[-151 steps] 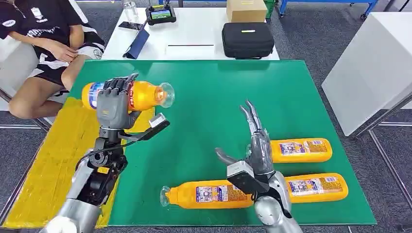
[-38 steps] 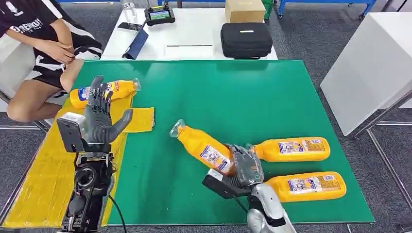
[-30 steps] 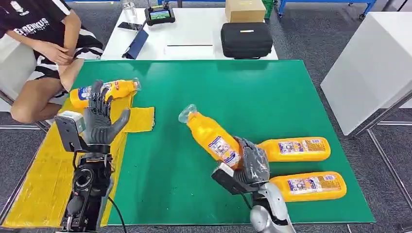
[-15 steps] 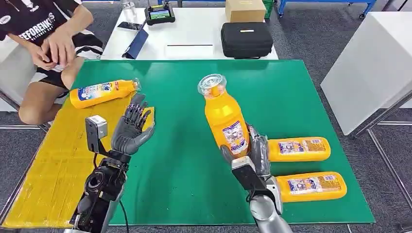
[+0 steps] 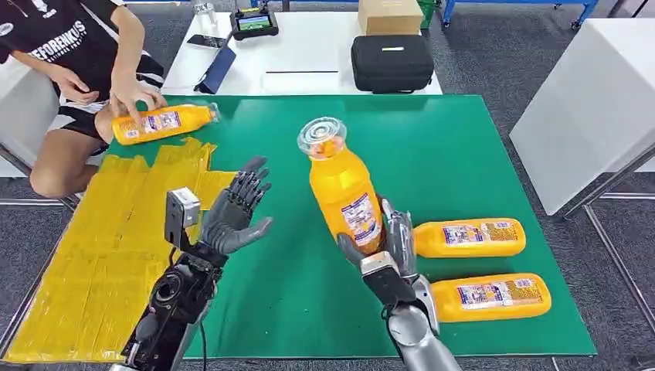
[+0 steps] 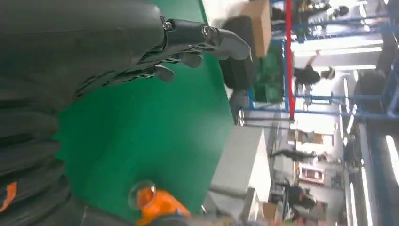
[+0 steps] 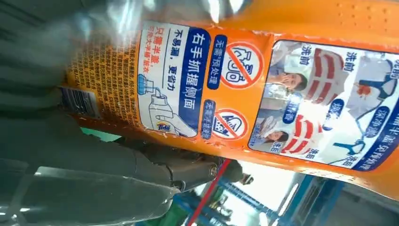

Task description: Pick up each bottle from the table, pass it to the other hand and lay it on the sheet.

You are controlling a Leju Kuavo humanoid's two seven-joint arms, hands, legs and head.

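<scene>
My right hand (image 5: 390,246) grips an orange bottle (image 5: 341,188) by its lower part and holds it nearly upright over the green mat (image 5: 432,154), clear cap up. The bottle's label (image 7: 263,89) sits close before the right wrist camera. My left hand (image 5: 235,210) is open, palm turned toward that bottle, a short gap to its left; its fingers (image 6: 188,42) are spread. Two more orange bottles (image 5: 469,237) (image 5: 490,297) lie on the mat at the right. A person's hand (image 5: 131,94) rests on another orange bottle (image 5: 161,123) at the far left edge, beyond the yellow sheet (image 5: 93,247).
A seated person (image 5: 69,46) is at the far left corner. Behind the mat stands a white table (image 5: 309,54) with a black case (image 5: 391,62), a cardboard box (image 5: 391,15) and a small screen device (image 5: 255,22). A white cabinet (image 5: 595,100) is at the right.
My right hand carried its bottle a little leftward, still upright. My left hand moved right toward it. The person reached over, took hold of the laid bottle and shifted it toward the mat's far edge.
</scene>
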